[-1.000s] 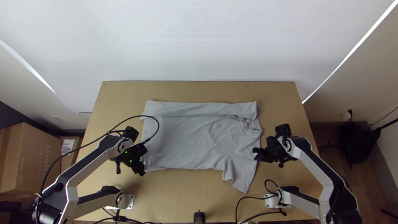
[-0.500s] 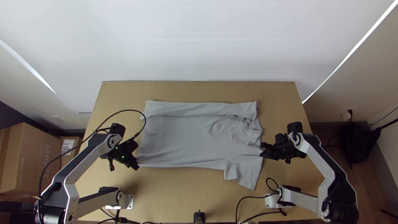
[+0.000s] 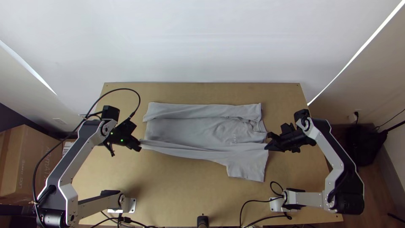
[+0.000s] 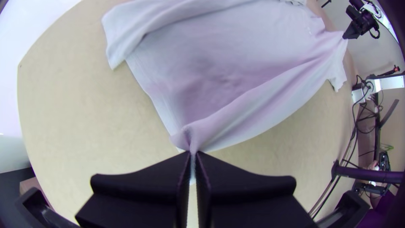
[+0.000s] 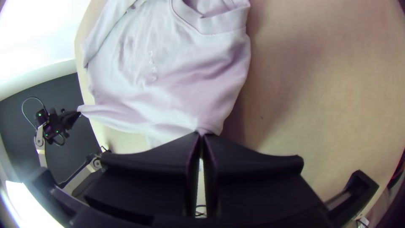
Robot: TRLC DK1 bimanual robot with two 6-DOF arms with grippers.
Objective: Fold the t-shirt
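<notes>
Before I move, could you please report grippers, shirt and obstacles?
Left gripper shut on hem, right gripper on shoulder. Shirt's far side folded over. Cables near right base.

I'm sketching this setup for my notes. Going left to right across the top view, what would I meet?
Large cardboard box → left hand → grey t-shirt, pinched by both hands → right hand → black bag-like item on the floor.
</notes>
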